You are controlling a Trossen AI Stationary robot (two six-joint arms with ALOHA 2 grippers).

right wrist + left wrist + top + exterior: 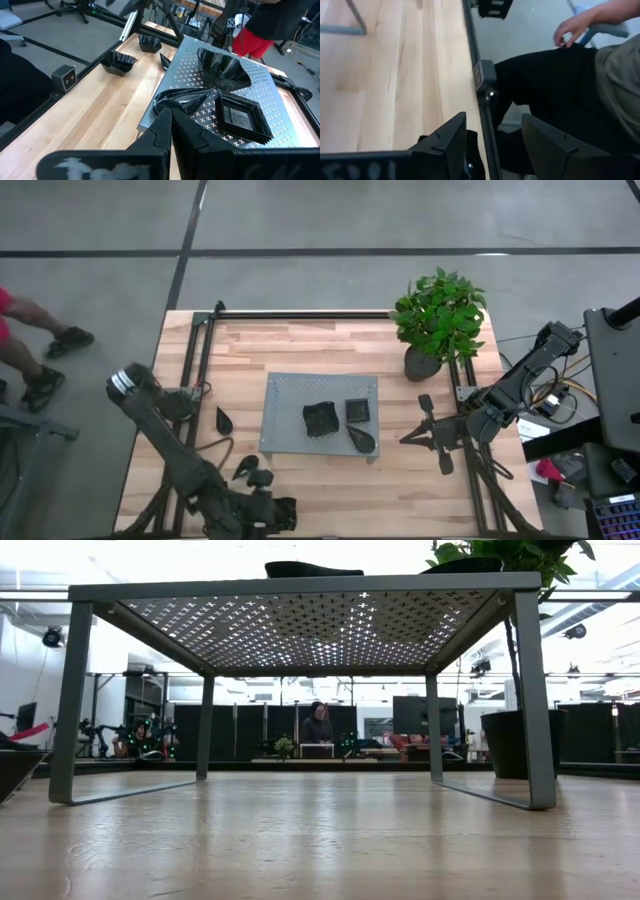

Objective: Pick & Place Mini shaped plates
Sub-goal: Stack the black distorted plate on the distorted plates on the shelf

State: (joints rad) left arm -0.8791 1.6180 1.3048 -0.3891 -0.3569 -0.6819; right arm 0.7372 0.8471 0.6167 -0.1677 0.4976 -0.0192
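Three mini shaped plates lie on the grey perforated tray (290, 395): a wavy-edged one (320, 420), a square one (358, 410) and a teardrop one (185, 102). More dark plates rest on the wood left of the tray: a teardrop (223, 418) and two near the front (245, 468), (262, 478). My left gripper (492, 145) stands open over the table's near edge (280, 513), nothing between its fingers. My right gripper (170, 120) is shut, right of the tray (410, 437), pointing at the teardrop plate.
A potted green plant (440, 320) stands at the far right of the table. The tray stands on thin legs (70, 700). A seated person's dark legs (560, 85) and hand (572, 27) are just beyond the near edge. Another person's feet (60, 340) are on the floor at the left.
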